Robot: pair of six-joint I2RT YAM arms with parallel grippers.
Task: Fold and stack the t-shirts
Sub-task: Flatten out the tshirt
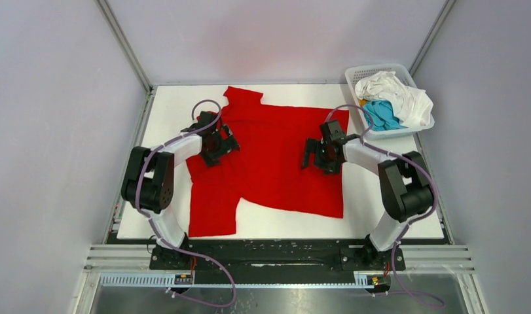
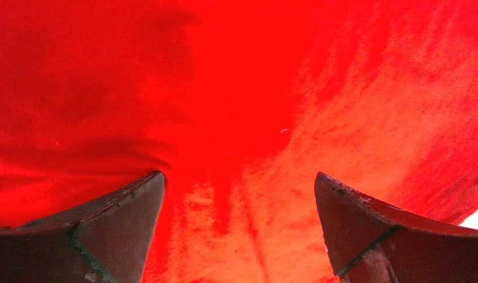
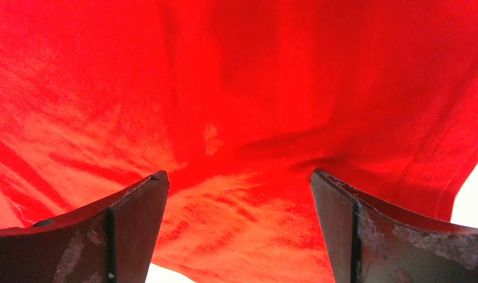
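Observation:
A large red t-shirt (image 1: 269,157) lies spread flat across the white table, with one sleeve hanging toward the near left. My left gripper (image 1: 223,145) rests on its left part, jaws wide open, nothing between them; red cloth (image 2: 242,118) fills the left wrist view. My right gripper (image 1: 313,154) is over the shirt's right part, also open and empty above red cloth (image 3: 248,106). A white t-shirt (image 1: 397,91) and a teal-blue t-shirt (image 1: 382,114) sit crumpled in the basket.
The white lattice basket (image 1: 361,70) stands at the far right corner of the table (image 1: 171,104). Metal frame posts and grey walls enclose the table on three sides. Bare white tabletop shows along the far left edge and near right.

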